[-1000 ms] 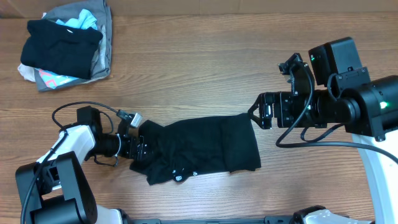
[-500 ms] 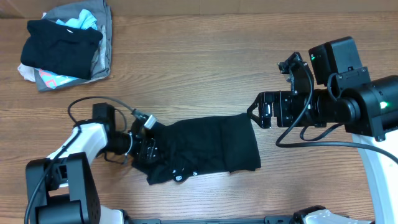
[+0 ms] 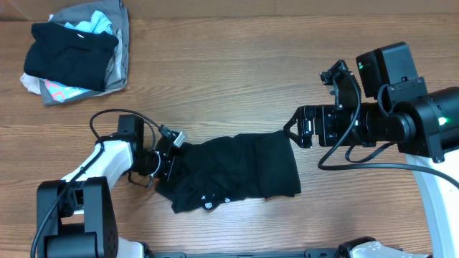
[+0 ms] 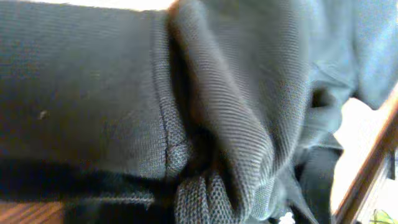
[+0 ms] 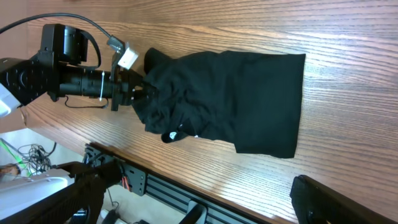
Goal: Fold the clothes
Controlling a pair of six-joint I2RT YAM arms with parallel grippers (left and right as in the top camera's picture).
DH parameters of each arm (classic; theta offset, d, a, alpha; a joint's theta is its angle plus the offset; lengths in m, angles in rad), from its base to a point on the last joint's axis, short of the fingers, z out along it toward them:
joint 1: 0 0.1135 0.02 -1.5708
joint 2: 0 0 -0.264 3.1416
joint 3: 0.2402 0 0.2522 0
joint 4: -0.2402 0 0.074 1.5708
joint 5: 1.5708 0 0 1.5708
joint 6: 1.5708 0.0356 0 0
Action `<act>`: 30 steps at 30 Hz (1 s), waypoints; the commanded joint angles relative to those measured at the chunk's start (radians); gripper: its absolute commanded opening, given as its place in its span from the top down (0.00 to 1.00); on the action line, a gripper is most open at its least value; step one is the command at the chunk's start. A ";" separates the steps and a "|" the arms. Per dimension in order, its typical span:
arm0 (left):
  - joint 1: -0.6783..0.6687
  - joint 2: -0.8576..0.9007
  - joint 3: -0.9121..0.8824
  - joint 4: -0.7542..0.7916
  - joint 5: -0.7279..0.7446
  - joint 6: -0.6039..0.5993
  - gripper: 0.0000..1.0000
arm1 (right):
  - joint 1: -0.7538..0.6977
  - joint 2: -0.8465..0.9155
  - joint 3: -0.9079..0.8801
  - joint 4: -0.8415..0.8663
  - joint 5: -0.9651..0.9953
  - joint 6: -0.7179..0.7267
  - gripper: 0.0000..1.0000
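Observation:
The clothes, a black T-shirt point(image 3: 244, 172), lie partly bunched at the table's front middle, with a small white logo point(image 3: 208, 206) near the front edge. My left gripper point(image 3: 171, 159) is pushed into the shirt's left end and shut on a fold of its fabric. Black knit cloth point(image 4: 236, 112) fills the left wrist view. My right gripper point(image 3: 292, 132) hovers open just off the shirt's far right corner, holding nothing. In the right wrist view the shirt point(image 5: 249, 93) lies flat on its right half and crumpled toward the left gripper point(image 5: 140, 89).
A heap of mixed garments point(image 3: 75, 50) sits at the back left corner. Bare wood table point(image 3: 229, 79) stretches between the heap and the arms. The table's front edge with its metal rail point(image 5: 186, 186) runs close below the shirt.
My left gripper has slid right into the shirt's left end and shut on it, pushing the fabric into a tighter bunch. The right arm has not moved.

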 commanded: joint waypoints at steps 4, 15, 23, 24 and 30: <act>-0.004 0.005 0.180 -0.023 -0.316 -0.247 0.96 | 0.004 -0.001 0.000 -0.007 -0.007 -0.001 0.00; 0.006 0.005 0.573 -0.256 -0.567 -0.421 0.96 | 0.004 -0.001 0.000 0.003 -0.006 -0.002 0.00; -0.081 0.005 0.788 -0.448 -0.540 -0.444 0.96 | 0.004 -0.001 0.000 0.009 -0.007 -0.001 0.00; -0.105 0.005 0.790 -0.454 -0.540 -0.444 0.96 | 0.004 -0.001 0.000 0.009 -0.007 -0.001 0.00; -0.268 0.008 0.789 -0.465 -0.565 -0.573 0.96 | 0.004 -0.001 0.000 -0.002 -0.007 -0.001 0.00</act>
